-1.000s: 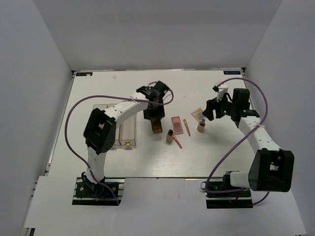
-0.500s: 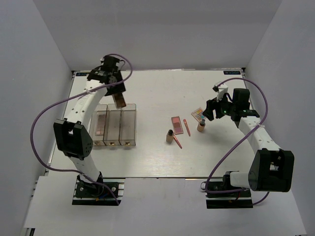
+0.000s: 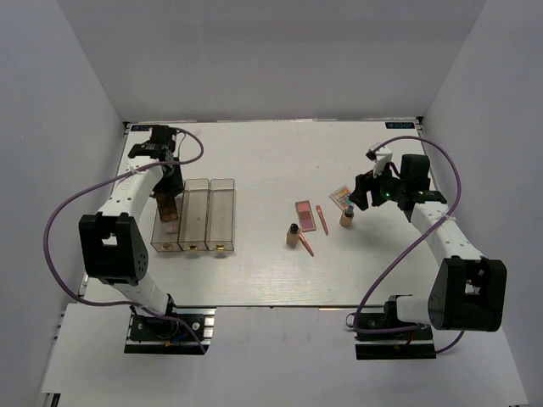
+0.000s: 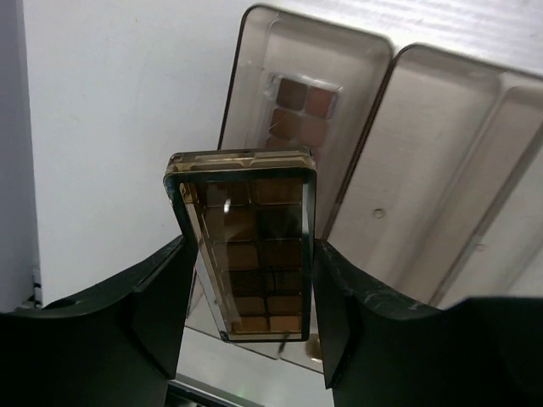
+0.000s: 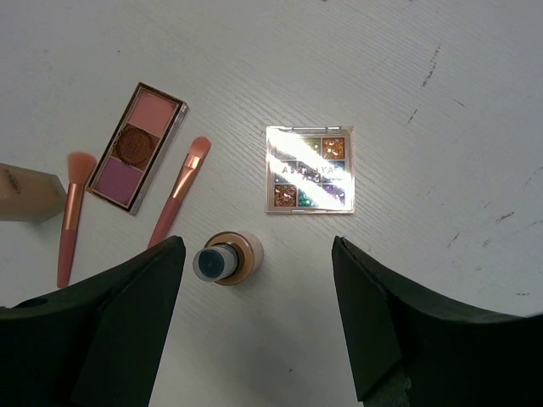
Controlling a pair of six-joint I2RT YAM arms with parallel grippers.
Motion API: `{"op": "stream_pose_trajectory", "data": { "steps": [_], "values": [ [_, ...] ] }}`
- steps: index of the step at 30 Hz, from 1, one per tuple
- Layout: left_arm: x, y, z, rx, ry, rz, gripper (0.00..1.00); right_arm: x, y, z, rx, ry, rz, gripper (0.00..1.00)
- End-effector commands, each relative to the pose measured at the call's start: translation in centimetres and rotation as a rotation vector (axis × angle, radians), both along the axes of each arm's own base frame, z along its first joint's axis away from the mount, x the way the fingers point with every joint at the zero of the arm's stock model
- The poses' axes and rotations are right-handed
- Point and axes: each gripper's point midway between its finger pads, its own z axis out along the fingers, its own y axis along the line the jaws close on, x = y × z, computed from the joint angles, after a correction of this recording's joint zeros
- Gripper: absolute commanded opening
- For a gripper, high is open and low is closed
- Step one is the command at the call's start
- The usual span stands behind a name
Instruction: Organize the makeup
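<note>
I have the brown palette (image 4: pixel 250 237) pinched in my left hand (image 4: pixel 249 263), jaws about half spread and pressing on its two long edges; it hangs end-down over the leftmost compartment of the clear box (image 4: pixel 441 178), where another palette (image 4: pixel 301 106) already lies flat on the bottom; I judge this case light, rigid and slick-sided, so the edge grip suits it, though glossy plastic could slip if I loosen unevenly, and the pans might crack on a hard drop; on the other side my right hand (image 5: pixel 254 263) stands wide and holds nothing, hovering above an upright tan bottle (image 5: pixel 226 259) on the worktop (image 5: pixel 424 339); the multicolour palette (image 5: pixel 310 170) lies just beside it, with the pink palette (image 5: pixel 136 144) and a coral stick (image 5: pixel 180 191) near; that bottle looks small, hard and easy to tip, so I would take it around the body, below the cap
</note>
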Motion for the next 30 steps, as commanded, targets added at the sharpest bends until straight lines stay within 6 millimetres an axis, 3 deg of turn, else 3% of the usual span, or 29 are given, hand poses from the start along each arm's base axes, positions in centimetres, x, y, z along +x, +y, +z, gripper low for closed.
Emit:
{"op": "stream_pose_trajectory", "data": {
  "steps": [1, 8, 14, 19, 22, 25, 30],
  "values": [
    [-0.2, 2.0, -0.3, 0.088, 0.009, -0.018, 0.29, 0.3, 0.2, 1.1, 0.010, -0.047, 0.015, 0.76],
    [0.5, 2.5, -2.5, 0.115, 0.037, -0.088, 0.33, 0.4, 0.1, 1.1, 0.001, -0.046, 0.011, 0.76],
    [0.8, 1.2, -4.2, 0.050, 0.042, -0.148, 0.53, 0.7, 0.1, 1.4, 0.000, -0.046, 0.010, 0.77],
    [0.4, 0.4, -5.1, 0.011, 0.047, -0.172, 0.62, 1.0, 0.1, 1.6, -0.007, -0.050, 0.018, 0.81],
    [0.0, 0.4, -5.2, 0.009, 0.052, -0.173, 0.67, 1.2, 0.1, 1.7, -0.009, -0.050, 0.024, 0.82],
    [-0.3, 0.6, -5.1, 0.017, 0.050, -0.158, 0.72, 1.3, 0.4, 2.0, -0.002, -0.052, 0.041, 0.89],
    [-0.1, 0.9, -3.5, 0.030, 0.008, -0.128, 0.77, 0.9, 1.5, 2.9, 0.027, -0.075, 0.123, 0.89]
  ]
}}
